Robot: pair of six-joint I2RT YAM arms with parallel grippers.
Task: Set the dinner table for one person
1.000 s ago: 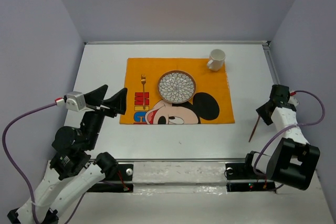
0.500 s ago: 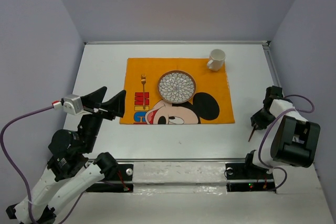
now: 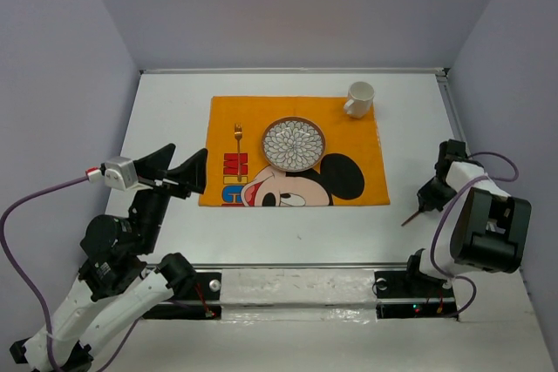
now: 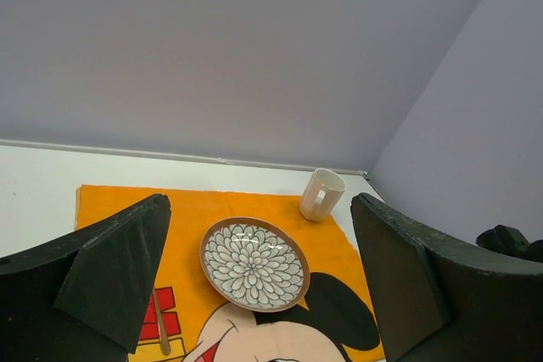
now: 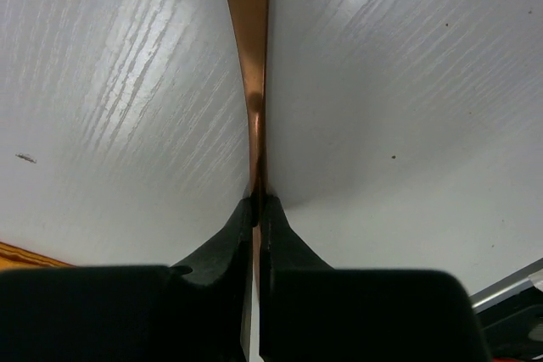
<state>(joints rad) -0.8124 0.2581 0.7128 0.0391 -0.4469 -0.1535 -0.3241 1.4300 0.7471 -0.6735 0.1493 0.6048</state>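
The white dinner table (image 3: 288,224) carries an orange mouse placemat (image 3: 357,128) with a patterned plate (image 3: 294,145), a gold fork (image 3: 237,141) left of it and a white mug (image 3: 359,98) at its far right corner. My right gripper (image 3: 427,199) is low over the table, right of the placemat, shut on a thin copper utensil (image 3: 410,218). In the right wrist view the utensil (image 5: 246,40) is pinched edge-on in the gripper (image 5: 257,201); its ends are out of view. My left gripper (image 3: 179,172) is open and empty, raised left of the placemat. Its view shows the plate (image 4: 254,263), mug (image 4: 321,195) and fork (image 4: 159,328).
Grey walls close the table at the back and both sides. A metal rail (image 3: 296,265) runs along the near edge by the arm bases. White tabletop (image 5: 407,82) lies under the right gripper, with the placemat's edge (image 5: 21,254) close by.
My right gripper has dropped to the table and closed on the copper utensil. The utensil's free end has swung to the left. The left arm has barely shifted.
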